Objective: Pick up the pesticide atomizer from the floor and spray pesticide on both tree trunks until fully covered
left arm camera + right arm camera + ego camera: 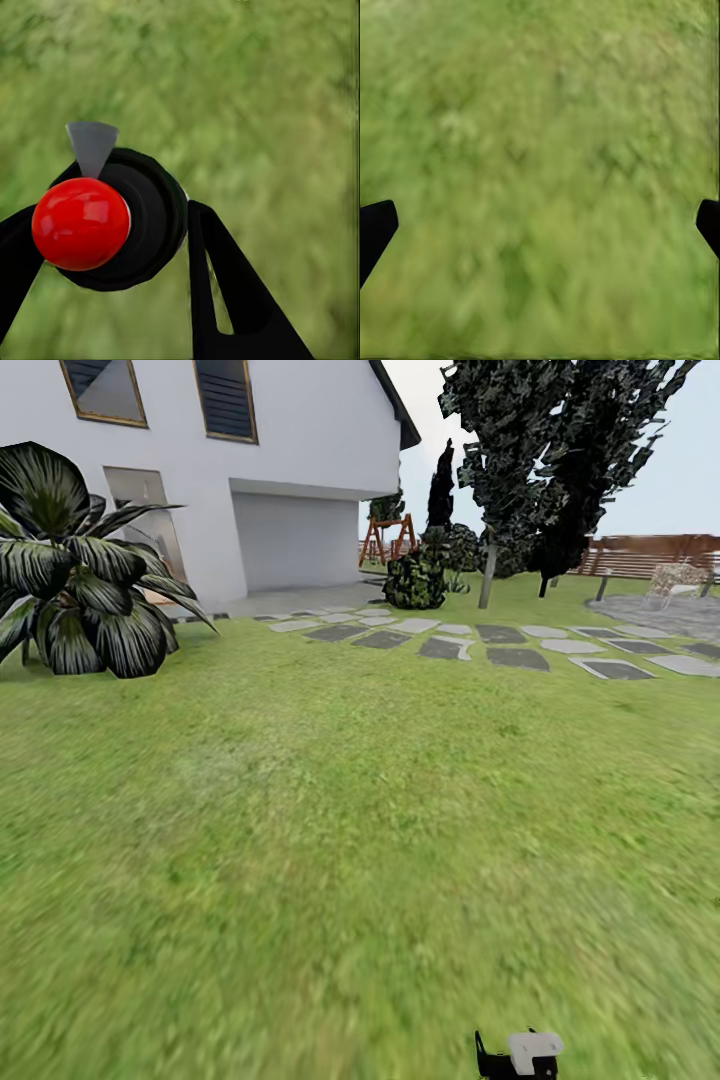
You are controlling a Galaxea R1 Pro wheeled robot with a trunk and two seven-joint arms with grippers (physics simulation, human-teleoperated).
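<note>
So the left gripper is clamping its black fingers around the pesticide atomizer, a round black bottle with a glossy red ball cap and a small grey wedge-shaped nozzle. It's looking straight down onto the blurry green grass floor, which makes sense for carrying the bottle low while rolling. The right gripper is hanging spread wide with nothing between its tips, I'm guessing kept free as a spare. In the head view, a tall tree with a pale grey straight trunk is standing well off past the flat grey stepping stones, near the brown slatted wooden fence. Too far to spray yet, I'd say; driving closer comes first.
</note>
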